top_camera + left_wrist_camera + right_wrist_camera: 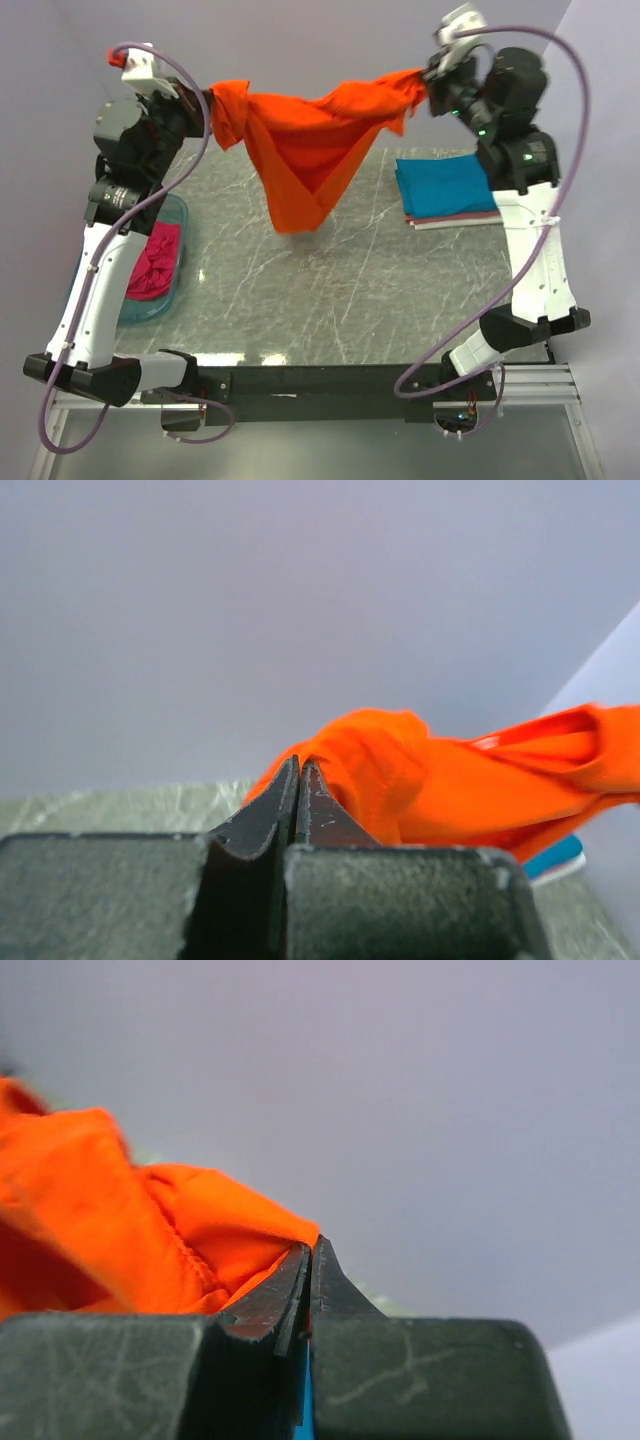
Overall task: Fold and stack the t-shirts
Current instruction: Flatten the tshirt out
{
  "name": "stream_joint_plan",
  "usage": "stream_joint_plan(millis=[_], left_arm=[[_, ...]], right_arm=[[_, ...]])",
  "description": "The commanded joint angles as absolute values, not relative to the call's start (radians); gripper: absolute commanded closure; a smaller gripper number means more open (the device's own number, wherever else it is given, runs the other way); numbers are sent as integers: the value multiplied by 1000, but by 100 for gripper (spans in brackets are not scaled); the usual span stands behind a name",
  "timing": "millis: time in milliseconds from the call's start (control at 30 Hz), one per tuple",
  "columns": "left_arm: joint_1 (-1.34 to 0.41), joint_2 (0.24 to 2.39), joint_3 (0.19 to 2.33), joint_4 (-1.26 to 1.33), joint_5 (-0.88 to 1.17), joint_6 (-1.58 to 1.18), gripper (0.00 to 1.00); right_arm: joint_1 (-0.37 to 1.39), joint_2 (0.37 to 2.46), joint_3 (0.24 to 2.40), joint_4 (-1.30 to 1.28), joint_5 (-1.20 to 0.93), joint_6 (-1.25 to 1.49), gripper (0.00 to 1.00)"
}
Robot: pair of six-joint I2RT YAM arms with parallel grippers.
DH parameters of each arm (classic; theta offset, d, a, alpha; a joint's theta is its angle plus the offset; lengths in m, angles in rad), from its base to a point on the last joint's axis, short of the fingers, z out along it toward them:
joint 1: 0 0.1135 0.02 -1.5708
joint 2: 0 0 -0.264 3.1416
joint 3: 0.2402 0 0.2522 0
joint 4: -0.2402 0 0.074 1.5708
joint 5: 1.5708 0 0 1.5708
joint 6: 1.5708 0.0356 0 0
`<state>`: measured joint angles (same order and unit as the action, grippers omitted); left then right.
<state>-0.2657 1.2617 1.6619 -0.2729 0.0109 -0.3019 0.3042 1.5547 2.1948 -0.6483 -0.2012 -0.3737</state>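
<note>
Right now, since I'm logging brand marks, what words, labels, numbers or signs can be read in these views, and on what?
No text can be read in any view. The orange t-shirt, held up between the left gripper and right gripper, is plain; the folded teal t-shirt and the blue tub show no legible print.

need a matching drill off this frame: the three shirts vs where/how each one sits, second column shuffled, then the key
Things:
1. bright orange cloth t-shirt
2. teal blue cloth t-shirt
3. magenta cloth t-shirt

Places:
A. crumpled inside the translucent blue plastic tub at the left
B. stretched in the air between the left gripper and the right gripper
C. folded flat at the right

Pairs: 1-B, 2-C, 3-A
</note>
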Motion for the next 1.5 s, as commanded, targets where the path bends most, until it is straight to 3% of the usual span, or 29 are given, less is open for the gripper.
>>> stream_joint_plan(millis=[0, 233, 433, 667, 933, 1100, 1167, 1267, 1300, 1467], left_arm=[[-239, 1267, 1755, -249, 32, -270, 100], [-209, 1209, 1573, -131, 66, -215, 100], [-201, 1299, 1526, -49, 248, -233, 100], [-202, 1566, 1690, 50, 393, -377, 100], [-239, 1847, 2084, 115, 462, -590, 99], [-273, 1852, 2142, 152, 469, -572, 99], [-273, 1787, 2035, 161, 480, -546, 99], [-268, 1640, 1770, 175, 454, -419, 99], [-265, 1600, 1688, 179, 450, -337, 99], [-249, 1343, 1188, 207, 350, -148, 100]], right_arm=[[203, 1548, 2298, -566, -143, -296, 100], [115, 1465, 2198, -534, -221, -288, 100], [117, 1443, 2155, -535, -259, -265, 100], [86, 1508, 2223, -503, -134, -215, 100], [-26, 1487, 2300, -511, -152, -147, 100], [-29, 1362, 2215, -502, -234, -137, 100], [-28, 1333, 2198, -550, -306, -133, 100], [-12, 1241, 2053, -601, -591, -178, 100], [27, 1173, 1989, -610, -700, -205, 100], [381, 1000, 1517, -739, -764, -477, 100]])
